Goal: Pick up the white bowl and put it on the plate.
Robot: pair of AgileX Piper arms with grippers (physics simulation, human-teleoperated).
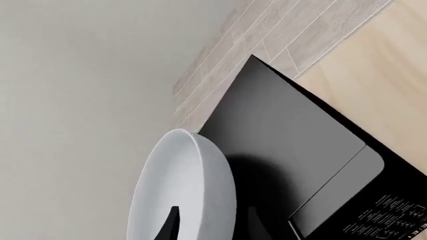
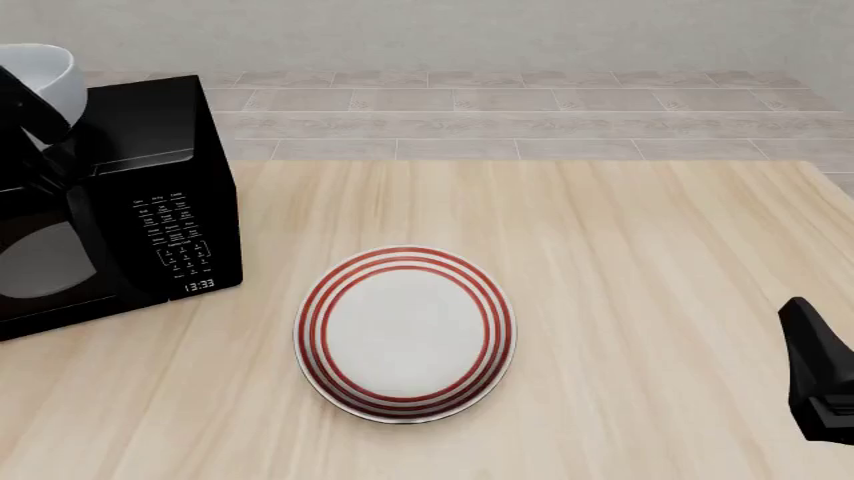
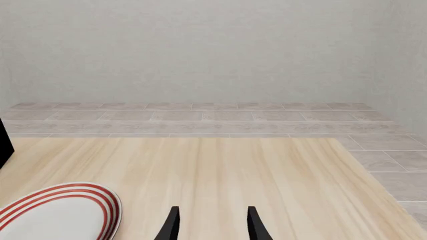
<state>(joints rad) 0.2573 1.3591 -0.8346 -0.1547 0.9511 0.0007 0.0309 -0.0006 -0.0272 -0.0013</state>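
Observation:
The white bowl (image 2: 43, 72) sits upright at the far left, on the black microwave (image 2: 167, 150). My left gripper (image 2: 24, 108) is open around its rim. In the left wrist view the bowl (image 1: 180, 185) shows between the fingers (image 1: 171, 226), with the left gripper (image 1: 213, 229) above the microwave's top (image 1: 280, 135). The plate (image 2: 404, 332), white with red rings, lies flat on the table's middle. My right gripper (image 3: 212, 227) is open and empty, low over the table to the right of the plate (image 3: 60, 212).
The microwave stands at the table's left with its door shut. The right arm (image 2: 821, 370) shows at the right edge of the front view. A tiled floor strip and a grey wall lie beyond the table's far edge (image 2: 534, 162).

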